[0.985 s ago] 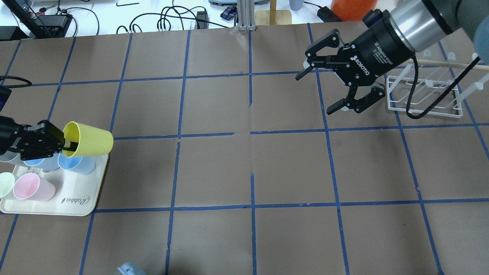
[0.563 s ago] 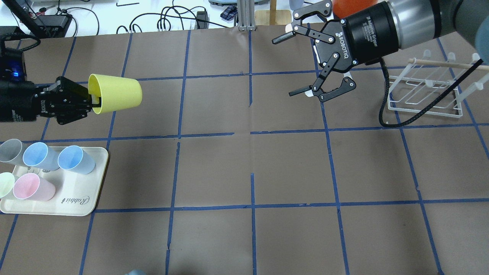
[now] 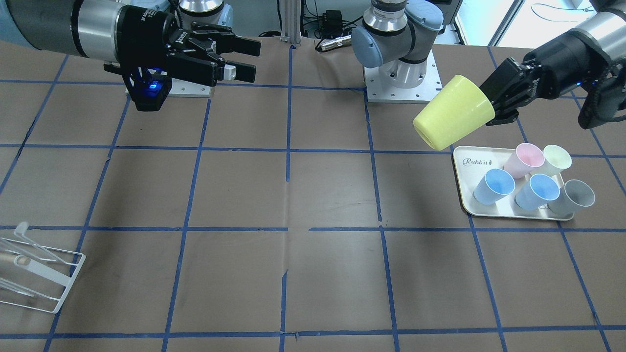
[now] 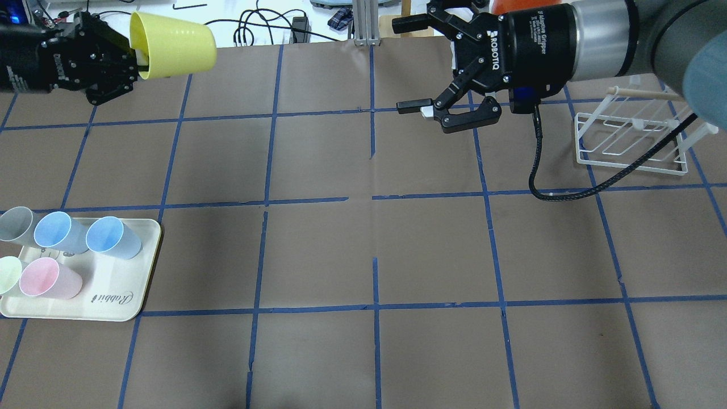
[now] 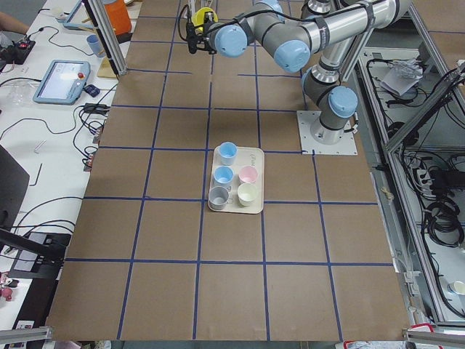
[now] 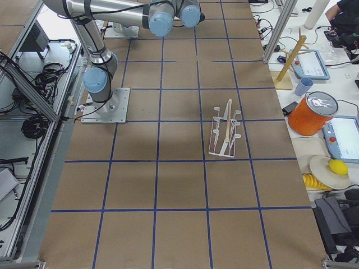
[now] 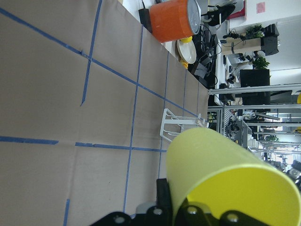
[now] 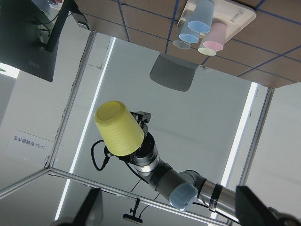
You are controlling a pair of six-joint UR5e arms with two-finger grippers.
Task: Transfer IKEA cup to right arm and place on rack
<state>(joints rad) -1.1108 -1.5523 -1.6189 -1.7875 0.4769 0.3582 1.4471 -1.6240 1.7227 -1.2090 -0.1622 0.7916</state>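
The yellow IKEA cup [image 4: 173,44] hangs on its side in the air at the far left, its base toward the table's middle. My left gripper [image 4: 135,61] is shut on its rim, one finger inside the cup. It also shows in the front view [image 3: 452,120], above and beside the tray, and in the left wrist view [image 7: 225,179]. My right gripper [image 4: 408,65] is wide open and empty, high at the far middle, with its fingers facing the cup, well apart from it. The white wire rack [image 4: 630,139] stands at the far right, with nothing on it.
A cream tray [image 4: 113,295] at the near left holds a pink cup [image 4: 48,278], two blue cups, a grey one and a pale green one. The right arm's black cable [image 4: 568,190] loops down beside the rack. An orange container [image 7: 171,21] stands beyond the table's far edge.
My left gripper has carried the yellow cup from just above the tray up and toward the far side. My right gripper has swung left, away from the rack, still open.
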